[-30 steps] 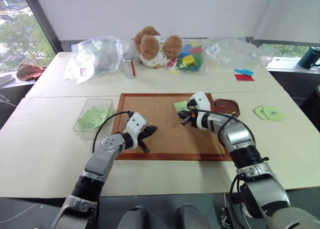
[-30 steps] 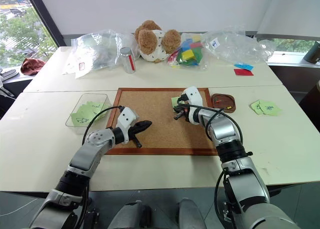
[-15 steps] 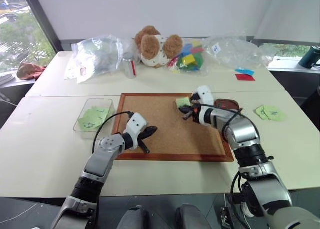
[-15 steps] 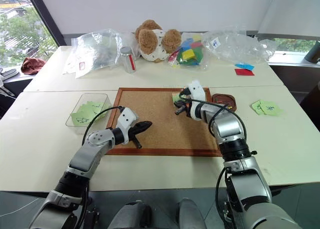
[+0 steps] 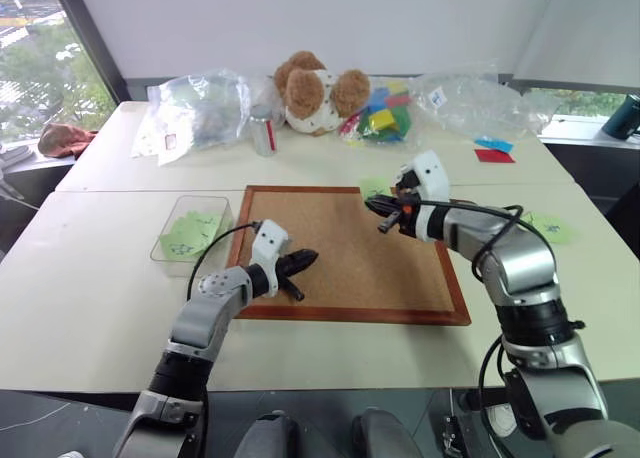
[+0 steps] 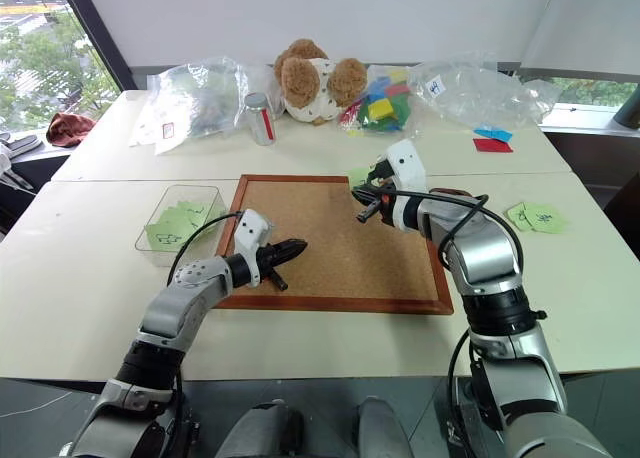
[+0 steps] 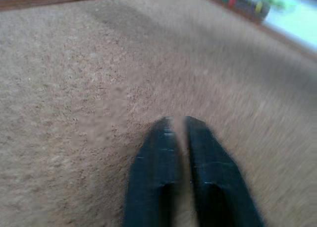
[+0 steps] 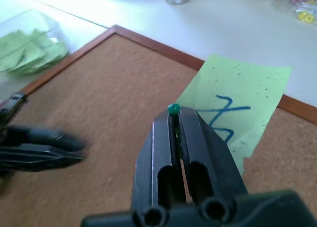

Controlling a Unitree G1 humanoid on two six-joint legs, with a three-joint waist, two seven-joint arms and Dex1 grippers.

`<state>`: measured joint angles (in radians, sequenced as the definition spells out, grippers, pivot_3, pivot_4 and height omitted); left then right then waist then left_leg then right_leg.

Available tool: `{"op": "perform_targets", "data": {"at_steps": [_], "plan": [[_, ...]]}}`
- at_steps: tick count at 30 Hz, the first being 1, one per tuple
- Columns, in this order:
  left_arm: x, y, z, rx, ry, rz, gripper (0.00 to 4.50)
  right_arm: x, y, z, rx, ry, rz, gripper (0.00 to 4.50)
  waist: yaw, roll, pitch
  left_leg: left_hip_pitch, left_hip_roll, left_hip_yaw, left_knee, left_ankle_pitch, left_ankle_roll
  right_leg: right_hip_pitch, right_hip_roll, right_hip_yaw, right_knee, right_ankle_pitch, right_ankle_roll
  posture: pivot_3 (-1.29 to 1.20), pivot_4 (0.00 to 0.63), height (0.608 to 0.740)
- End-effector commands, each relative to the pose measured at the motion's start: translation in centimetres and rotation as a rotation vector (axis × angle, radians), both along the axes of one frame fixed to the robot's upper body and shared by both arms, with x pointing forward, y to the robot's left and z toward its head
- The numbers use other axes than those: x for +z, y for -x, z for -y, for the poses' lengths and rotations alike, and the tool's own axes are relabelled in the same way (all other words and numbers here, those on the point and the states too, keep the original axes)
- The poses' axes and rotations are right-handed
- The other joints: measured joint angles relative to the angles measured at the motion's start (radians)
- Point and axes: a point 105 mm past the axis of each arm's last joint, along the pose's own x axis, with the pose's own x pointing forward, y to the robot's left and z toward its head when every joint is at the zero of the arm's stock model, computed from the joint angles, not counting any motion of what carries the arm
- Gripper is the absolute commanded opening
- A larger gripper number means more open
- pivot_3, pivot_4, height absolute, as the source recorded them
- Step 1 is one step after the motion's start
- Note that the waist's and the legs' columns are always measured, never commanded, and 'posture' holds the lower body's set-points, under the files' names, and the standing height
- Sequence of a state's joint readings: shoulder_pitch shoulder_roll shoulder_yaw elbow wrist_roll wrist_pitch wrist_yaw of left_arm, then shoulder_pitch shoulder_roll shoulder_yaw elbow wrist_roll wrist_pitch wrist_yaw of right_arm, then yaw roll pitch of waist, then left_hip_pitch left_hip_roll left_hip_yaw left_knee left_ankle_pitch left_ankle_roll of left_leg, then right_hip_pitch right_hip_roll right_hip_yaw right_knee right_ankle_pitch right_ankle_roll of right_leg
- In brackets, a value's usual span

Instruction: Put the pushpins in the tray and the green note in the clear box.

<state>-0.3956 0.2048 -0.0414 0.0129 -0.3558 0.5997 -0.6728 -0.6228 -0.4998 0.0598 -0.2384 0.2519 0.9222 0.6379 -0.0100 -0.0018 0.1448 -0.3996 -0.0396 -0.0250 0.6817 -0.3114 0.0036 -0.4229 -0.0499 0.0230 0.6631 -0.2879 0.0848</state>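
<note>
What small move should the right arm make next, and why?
Probably carry the green pushpin sideways to the tray and drop it. The right gripper has its jaws shut on the pin, lifted above the cork board, with the green note still on the pin.

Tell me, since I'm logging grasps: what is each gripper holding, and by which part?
Right gripper: a green pushpin, pinched at its fingertips, head showing. Left gripper: nothing.

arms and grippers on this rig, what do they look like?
Both arms are silver-grey metal with black joint bands and loose black cables looping along the forearms. Each wrist carries a white block with small dark dots. The left gripper and right gripper each have two slim, tapered black fingers.
</note>
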Motion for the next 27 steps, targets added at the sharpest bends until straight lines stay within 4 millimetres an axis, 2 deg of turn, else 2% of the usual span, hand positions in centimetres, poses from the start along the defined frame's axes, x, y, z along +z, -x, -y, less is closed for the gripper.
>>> {"op": "perform_targets", "data": {"at_steps": [1,5,6,8,10,17,22,27], "plan": [[5.1,-0.1,-0.3,-0.021,0.187,0.034,2.28,1.6,1.8,-1.0,0.066,0.006,0.048,0.00,-0.003,0.000,0.000,-0.003,0.000,0.000,0.001,0.000,0.000,-0.003,0.000,0.000,0.001,0.000,0.000,0.00,0.150,0.740],[8.4,-0.7,-0.5,-0.029,0.364,-0.011,4.24,1.6,2.9,-1.4,0.099,0.028,0.042,0.00,-0.003,0.000,0.000,-0.004,0.000,0.000,0.001,0.001,-0.001,-0.005,0.000,0.000,0.001,0.000,0.000,0.00,0.150,0.740],[9.2,-0.7,-0.4,-0.044,0.416,-0.031,4.45,1.5,3.1,-1.5,0.105,0.033,0.041,0.00,-0.003,0.000,0.000,-0.004,0.000,-0.001,0.001,0.001,-0.001,-0.005,0.001,-0.001,0.001,0.000,0.000,0.00,0.150,0.740],[10.6,-0.9,-0.1,-0.076,0.536,-0.073,4.45,1.5,3.4,-1.7,0.118,0.052,0.047,0.00,-0.002,0.000,0.000,-0.004,0.000,-0.001,0.001,0.002,-0.003,-0.005,0.001,-0.001,0.001,0.000,0.000,0.00,0.150,0.740],[11.3,-1.4,0.1,-0.080,0.622,-0.140,4.45,1.7,3.6,-1.9,0.130,0.065,0.059,0.00,0.002,-0.001,0.000,-0.005,0.000,-0.001,0.002,0.004,-0.006,-0.005,0.001,-0.001,0.001,0.000,0.000,0.00,0.150,0.740],[10.0,-1.6,2.0,-0.076,0.635,-0.289,4.45,3.2,4.6,-3.3,0.205,0.053,0.105,0.00,-0.002,-0.001,0.000,-0.005,0.000,-0.001,0.002,0.005,-0.008,-0.005,0.001,-0.001,0.001,0.000,0.000,0.00,0.150,0.740],[9.3,-1.9,2.5,-0.051,0.645,-0.346,4.45,4.3,5.6,-4.4,0.259,0.033,0.135,0.00,-0.002,-0.001,0.000,-0.005,0.000,-0.001,0.002,0.005,-0.009,-0.005,0.001,-0.001,0.001,0.000,0.000,0.00,0.150,0.740],[9.5,-1.4,3.7,-0.091,0.677,-0.387,4.45,4.7,6.1,-5.1,0.295,0.027,0.141,0.00,0.001,-0.001,0.001,-0.005,0.000,-0.001,0.002,0.005,-0.009,-0.005,0.001,-0.001,0.001,0.000,0.000,0.00,0.150,0.740]]}}
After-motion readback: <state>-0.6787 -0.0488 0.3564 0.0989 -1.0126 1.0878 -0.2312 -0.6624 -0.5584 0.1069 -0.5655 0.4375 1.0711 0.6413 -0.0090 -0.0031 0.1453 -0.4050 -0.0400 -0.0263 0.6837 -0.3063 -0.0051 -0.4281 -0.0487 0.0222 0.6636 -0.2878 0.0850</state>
